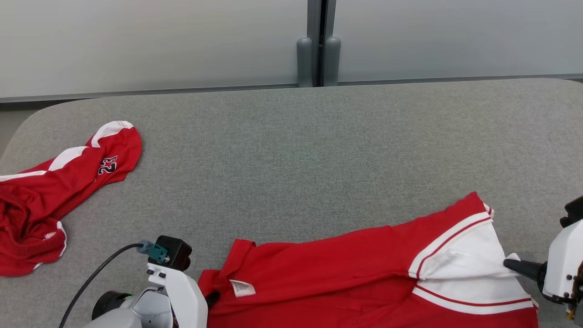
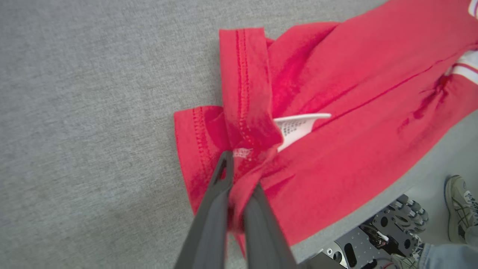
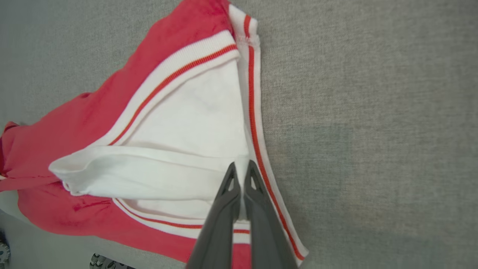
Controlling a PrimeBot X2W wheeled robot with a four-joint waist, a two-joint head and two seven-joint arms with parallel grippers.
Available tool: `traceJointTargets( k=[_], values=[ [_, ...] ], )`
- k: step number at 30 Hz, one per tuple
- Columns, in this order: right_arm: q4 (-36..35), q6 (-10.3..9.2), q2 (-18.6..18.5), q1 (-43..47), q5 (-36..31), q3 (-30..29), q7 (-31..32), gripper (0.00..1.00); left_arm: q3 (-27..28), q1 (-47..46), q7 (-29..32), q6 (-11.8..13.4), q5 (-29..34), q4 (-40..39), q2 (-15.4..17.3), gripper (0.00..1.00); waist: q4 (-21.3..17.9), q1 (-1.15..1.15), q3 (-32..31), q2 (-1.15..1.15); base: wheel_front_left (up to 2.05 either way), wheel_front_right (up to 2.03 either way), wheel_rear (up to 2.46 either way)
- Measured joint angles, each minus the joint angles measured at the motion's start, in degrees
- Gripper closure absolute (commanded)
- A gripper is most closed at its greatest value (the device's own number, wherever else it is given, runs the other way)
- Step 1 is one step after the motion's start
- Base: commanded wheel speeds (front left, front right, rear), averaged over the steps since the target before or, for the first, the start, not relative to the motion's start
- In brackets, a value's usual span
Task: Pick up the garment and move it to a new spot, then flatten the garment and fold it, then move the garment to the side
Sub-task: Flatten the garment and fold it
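Observation:
A red garment point(image 1: 346, 273) with white trim lies stretched along the near edge of the grey table point(image 1: 291, 150). My left gripper point(image 2: 239, 164) is shut on its red hem end point(image 2: 246, 112), beside a white care label point(image 2: 298, 125). The same gripper sits at the lower left of the head view, left gripper point(image 1: 212, 298). My right gripper point(image 3: 241, 168) is shut on the white waistband fabric point(image 3: 186, 127); in the head view the right gripper point(image 1: 510, 263) pinches the white end at the far right.
A second red and white garment point(image 1: 50, 200), crumpled and marked with a number, lies at the table's left edge. A wall with a grey post point(image 1: 319, 54) stands behind the table. In the left wrist view a person's shoe point(image 2: 461, 209) and the robot's base point(image 2: 377, 235) show beyond the table edge.

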Motion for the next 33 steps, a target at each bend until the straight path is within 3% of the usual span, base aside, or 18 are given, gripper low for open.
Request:
traceJointTargets(
  k=[1,7,12,19,22,28,33],
  values=[
    [0.38,0.00,0.36,0.56,0.03,-0.02,0.02,0.00,-0.20,0.17,0.08,-0.01,-0.07,0.52,-0.23,0.00,0.09,0.00,-0.28,0.00,0.00,0.00,0.00],
    [0.48,0.00,0.73,2.34,1.10,-1.30,-0.67,0.00,0.49,0.67,-1.75,0.00,-0.05,0.75,-0.32,0.00,0.31,0.00,-1.35,0.00,0.00,0.00,0.00],
    [-2.05,0.00,-0.29,4.96,3.00,-4.06,-3.94,0.00,3.20,1.36,-5.52,1.55,0.18,-2.05,1.98,0.00,0.42,0.00,-2.59,0.00,0.00,0.00,0.00],
    [-6.97,-0.01,-2.09,8.86,2.63,-9.51,-16.08,0.00,9.72,3.68,-17.00,5.83,2.52,-7.46,5.08,0.00,0.69,0.00,-3.95,0.00,0.00,0.00,0.00],
    [-7.06,0.00,-2.01,9.65,-0.66,-12.05,-24.19,0.00,12.33,5.16,-22.84,7.48,3.61,-8.53,5.03,0.00,0.92,0.00,-4.41,0.00,0.00,0.00,0.00],
    [-6.16,0.00,3.12,11.43,-6.09,-15.42,-37.75,0.00,16.46,8.09,-34.79,10.43,6.46,-7.82,2.55,0.00,1.63,0.00,-5.16,0.00,0.00,0.00,0.00],
    [-5.30,0.00,7.99,13.05,-13.39,-19.85,-41.21,0.00,21.20,11.65,-38.09,12.29,10.22,-6.45,-1.66,0.00,2.08,0.00,-5.65,0.00,0.00,0.00,0.00]
  ],
)
